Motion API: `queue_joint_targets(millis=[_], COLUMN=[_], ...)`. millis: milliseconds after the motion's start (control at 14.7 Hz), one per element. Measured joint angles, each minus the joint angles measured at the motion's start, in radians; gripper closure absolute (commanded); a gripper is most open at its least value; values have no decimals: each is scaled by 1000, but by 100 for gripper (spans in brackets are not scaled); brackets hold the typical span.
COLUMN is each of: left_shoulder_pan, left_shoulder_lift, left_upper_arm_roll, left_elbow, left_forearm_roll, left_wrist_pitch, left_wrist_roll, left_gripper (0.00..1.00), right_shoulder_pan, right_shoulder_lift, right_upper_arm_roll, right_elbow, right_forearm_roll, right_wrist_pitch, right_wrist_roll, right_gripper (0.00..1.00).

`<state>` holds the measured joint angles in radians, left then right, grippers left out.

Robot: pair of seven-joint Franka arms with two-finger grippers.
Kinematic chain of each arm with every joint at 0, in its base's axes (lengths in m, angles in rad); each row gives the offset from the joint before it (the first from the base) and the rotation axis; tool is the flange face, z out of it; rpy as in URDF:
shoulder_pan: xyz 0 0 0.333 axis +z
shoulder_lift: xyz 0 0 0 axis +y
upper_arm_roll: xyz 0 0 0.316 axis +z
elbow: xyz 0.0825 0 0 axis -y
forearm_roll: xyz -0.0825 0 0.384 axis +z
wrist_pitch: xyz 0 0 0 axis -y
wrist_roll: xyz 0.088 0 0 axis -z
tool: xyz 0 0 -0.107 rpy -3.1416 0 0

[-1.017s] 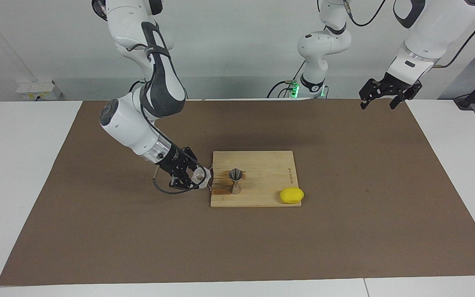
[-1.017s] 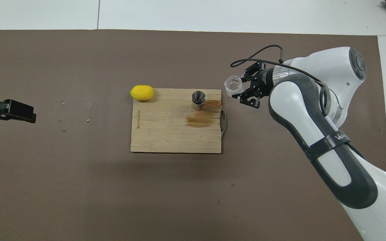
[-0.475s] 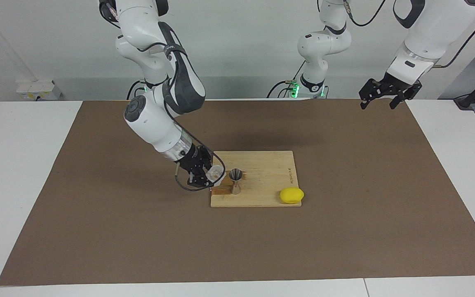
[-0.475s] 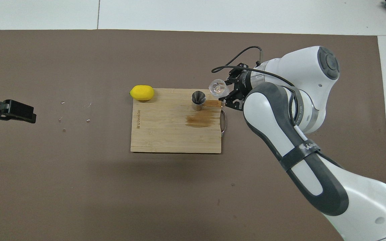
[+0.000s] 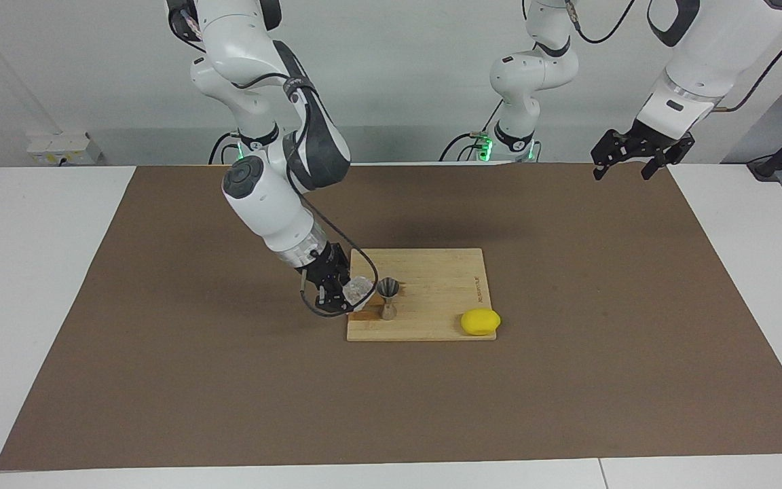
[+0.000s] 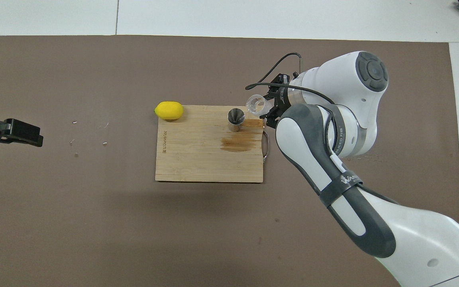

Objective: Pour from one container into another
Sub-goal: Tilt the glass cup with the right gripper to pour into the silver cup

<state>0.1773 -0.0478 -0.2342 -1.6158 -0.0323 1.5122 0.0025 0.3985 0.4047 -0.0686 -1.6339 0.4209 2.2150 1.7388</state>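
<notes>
Two arms share the brown mat (image 5: 160, 380), and only one is at work. Across the facing view, the right arm comes first: it leans down from its base with its forearm slanting toward the board (image 5: 432, 272), and a grey band on the upper link carries white lettering too small to read. The right gripper (image 5: 345, 288) is clenched on the glass (image 5: 360, 289), which it holds tipped over, mouth toward the jigger (image 5: 387, 297), over the board's edge at the right arm's end. In the overhead view the glass (image 6: 255, 104) shows its open mouth just beside the jigger (image 6: 236, 118), apart from it. The jigger stands upright on the board (image 6: 197, 159), near the edge farther from the robots, with a dark wet stain (image 6: 239, 142) beside it. A burnt-in mark runs along the board's end toward the left arm, not legible. A lemon (image 5: 480, 321) rests at that corner, touching the board. The left arm waits, its left gripper (image 5: 624, 166) hanging with fingers spread, holding nothing, above the mat's side.
</notes>
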Motion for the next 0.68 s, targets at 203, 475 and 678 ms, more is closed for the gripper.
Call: queue_joint_targets(millis=[203, 475, 678], left_shoulder_pan=[0, 0, 0], left_shoulder_lift=[0, 0, 0], left_upper_arm_roll=[0, 0, 0], left_elbow=[0, 0, 0], left_forearm_roll=[0, 0, 0], left_wrist_pitch=[0, 0, 0], left_wrist_roll=[0, 0, 0], left_gripper=[0, 0, 0], right_shoulder_pan=[23, 34, 44], right_shoulder_lift=[0, 0, 0], right_upper_arm_roll=[0, 0, 0], right_elbow=[7, 17, 31], right_forearm_roll=[-56, -117, -176], right_wrist_pitch=[-20, -43, -73], right_wrist_roll=[5, 8, 8], right_gripper=[100, 100, 100])
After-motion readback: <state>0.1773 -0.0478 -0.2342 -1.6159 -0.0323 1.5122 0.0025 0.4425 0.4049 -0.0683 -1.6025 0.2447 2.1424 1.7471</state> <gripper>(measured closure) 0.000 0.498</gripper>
